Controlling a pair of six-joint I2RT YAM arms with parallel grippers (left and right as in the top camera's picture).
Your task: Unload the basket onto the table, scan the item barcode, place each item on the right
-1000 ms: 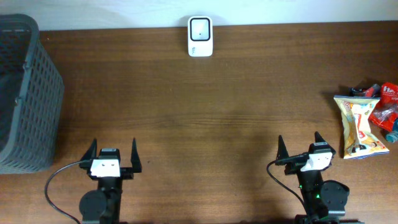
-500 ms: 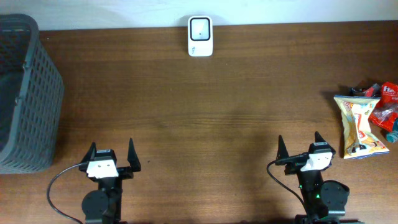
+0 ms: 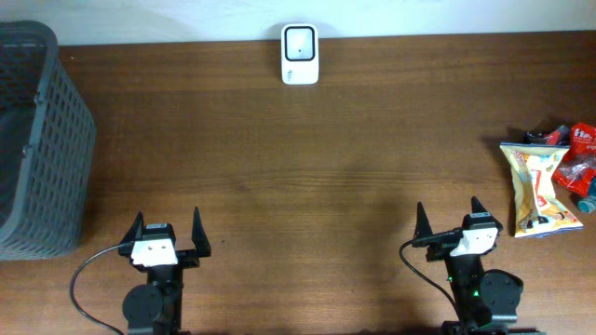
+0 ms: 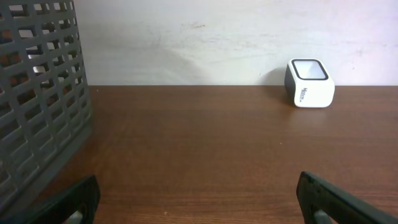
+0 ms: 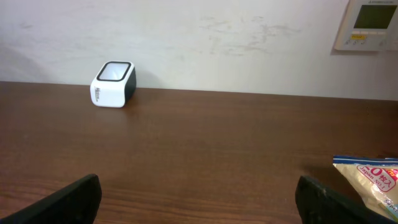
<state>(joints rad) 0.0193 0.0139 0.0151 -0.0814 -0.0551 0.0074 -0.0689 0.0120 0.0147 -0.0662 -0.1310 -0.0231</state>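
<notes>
The white barcode scanner [image 3: 300, 54] stands at the table's far edge, centre; it also shows as the scanner [image 4: 309, 83] in the left wrist view and the scanner [image 5: 114, 84] in the right wrist view. Items lie in a pile at the right edge: a yellow-and-white snack bag [image 3: 537, 191] and red packets [image 3: 577, 154]. A corner of the snack bag [image 5: 370, 180] shows in the right wrist view. No barcode shows. My left gripper [image 3: 169, 223] and right gripper [image 3: 448, 212] sit near the front edge. Both are open with nothing between their fingers.
A tall grey mesh basket [image 3: 37, 140] stands at the left edge, close to the left arm, and the basket [image 4: 37, 99] fills the left of that wrist view. Bare brown tabletop [image 3: 307, 177] lies between the arms and the scanner. A wall control panel [image 5: 370, 25] hangs behind.
The left gripper shifted slightly to the left at first, then held still. The right arm and the items have not moved.
</notes>
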